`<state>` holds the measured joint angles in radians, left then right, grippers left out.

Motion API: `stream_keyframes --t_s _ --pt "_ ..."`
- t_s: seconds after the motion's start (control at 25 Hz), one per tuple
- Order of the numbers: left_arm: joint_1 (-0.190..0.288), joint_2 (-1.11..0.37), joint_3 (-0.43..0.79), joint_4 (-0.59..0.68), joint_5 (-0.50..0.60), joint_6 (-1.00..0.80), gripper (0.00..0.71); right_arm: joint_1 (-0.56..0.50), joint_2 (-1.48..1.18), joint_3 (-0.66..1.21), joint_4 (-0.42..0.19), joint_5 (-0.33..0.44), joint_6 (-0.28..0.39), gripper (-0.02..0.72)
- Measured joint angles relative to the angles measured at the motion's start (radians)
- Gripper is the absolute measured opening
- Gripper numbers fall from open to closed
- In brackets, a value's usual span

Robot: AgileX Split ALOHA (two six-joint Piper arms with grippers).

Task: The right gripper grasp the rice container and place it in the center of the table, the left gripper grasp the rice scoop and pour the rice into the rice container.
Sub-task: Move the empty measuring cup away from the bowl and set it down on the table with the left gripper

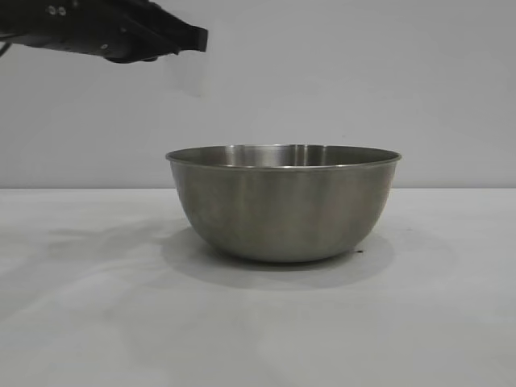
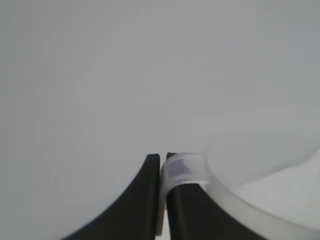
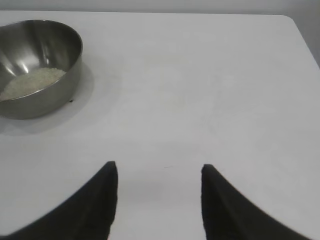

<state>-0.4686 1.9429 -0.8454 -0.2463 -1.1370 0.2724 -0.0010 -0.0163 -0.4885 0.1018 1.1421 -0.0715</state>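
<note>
The rice container [image 1: 282, 201], a round steel bowl, stands upright in the middle of the white table [image 1: 81, 306]. In the right wrist view the rice container [image 3: 50, 95] holds a pale heap of rice [image 3: 32, 82]. My left gripper [image 1: 193, 39] hangs high, above and to the left of the bowl's rim. It is shut on the loop handle of the translucent rice scoop [image 2: 260, 175], which shows faintly below the fingertips [image 1: 187, 76]. Whether rice lies in the scoop cannot be told. My right gripper [image 3: 157, 167] stands open over bare table, well away from the bowl, and holds nothing.
The table's far edge and rounded corner [image 3: 287, 20] lie beyond the right gripper. A plain grey wall [image 1: 363, 81] stands behind the table.
</note>
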Motion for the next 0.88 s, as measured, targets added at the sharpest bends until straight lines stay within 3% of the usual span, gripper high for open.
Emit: stream_keyframes --t_s 0.24,0.48,0.88 --pt "0.002 -0.04 0.061 -0.078 0.002 0.029 0.0 0.0 0.0 0.0 0.0 0.0 0.0 0.378" --pt "0.035 -0.075 0.109 -0.1 0.0 0.039 0.0 0.0 0.0 0.0 0.0 0.0 0.0 0.378" --pt "0.035 -0.08 0.179 -0.139 0.002 0.019 0.0 0.0 0.0 0.0 0.0 0.0 0.0 0.378"
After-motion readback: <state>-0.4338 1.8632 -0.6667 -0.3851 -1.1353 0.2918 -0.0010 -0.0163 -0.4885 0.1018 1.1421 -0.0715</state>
